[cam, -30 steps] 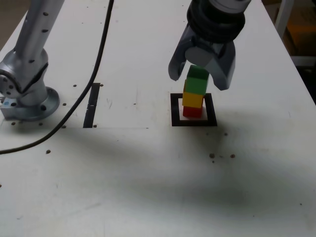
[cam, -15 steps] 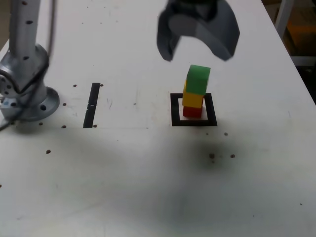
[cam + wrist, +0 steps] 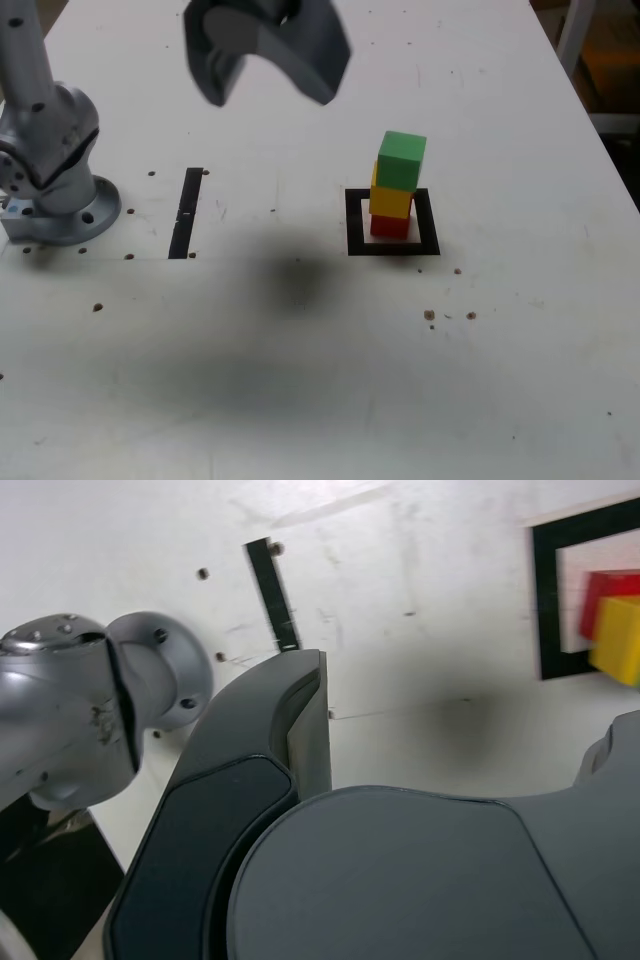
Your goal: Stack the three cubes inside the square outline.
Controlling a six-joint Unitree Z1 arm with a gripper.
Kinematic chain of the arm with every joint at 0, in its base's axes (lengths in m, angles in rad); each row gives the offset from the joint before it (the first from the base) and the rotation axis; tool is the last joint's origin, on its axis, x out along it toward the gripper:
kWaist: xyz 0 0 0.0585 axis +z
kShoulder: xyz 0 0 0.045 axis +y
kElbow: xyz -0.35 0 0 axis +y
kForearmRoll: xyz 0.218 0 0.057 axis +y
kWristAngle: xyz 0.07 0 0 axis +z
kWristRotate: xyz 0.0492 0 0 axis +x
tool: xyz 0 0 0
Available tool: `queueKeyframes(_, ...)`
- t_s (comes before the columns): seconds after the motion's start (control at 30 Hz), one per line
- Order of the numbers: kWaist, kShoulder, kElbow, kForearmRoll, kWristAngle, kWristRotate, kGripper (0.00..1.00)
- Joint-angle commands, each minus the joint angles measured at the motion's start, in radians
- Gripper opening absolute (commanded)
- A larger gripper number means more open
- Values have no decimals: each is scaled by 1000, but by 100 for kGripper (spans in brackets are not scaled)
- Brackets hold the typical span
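A tower of three cubes stands inside the square outline [image 3: 354,222]: the red cube [image 3: 389,226] at the bottom, the yellow cube [image 3: 391,199] on it, the green cube [image 3: 401,160] on top. My gripper [image 3: 265,90] hangs open and empty high above the table, well toward the exterior view's left of the tower. In the wrist view the square outline [image 3: 546,610], the red cube [image 3: 604,588] and the yellow cube [image 3: 622,638] show at the picture's edge, beyond one dark finger [image 3: 300,720].
The arm's grey base [image 3: 55,170] sits at the exterior view's left edge. A straight black tape strip [image 3: 186,212] lies between the base and the outline. Small dark specks dot the white table [image 3: 300,380].
The gripper has let go of the green cube, risen, and swung away to the exterior view's left. The tower stays standing in the outline.
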Motion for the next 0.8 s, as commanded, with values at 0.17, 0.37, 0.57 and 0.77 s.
queueKeyframes(0.17,36,-58,226,-122,-49,-14,100)
queueKeyframes(0.37,48,-59,411,-275,-113,-38,100)
queueKeyframes(0.57,51,-72,515,-354,-122,-43,100)
queueKeyframes(0.77,72,-81,569,-346,-86,-72,100)
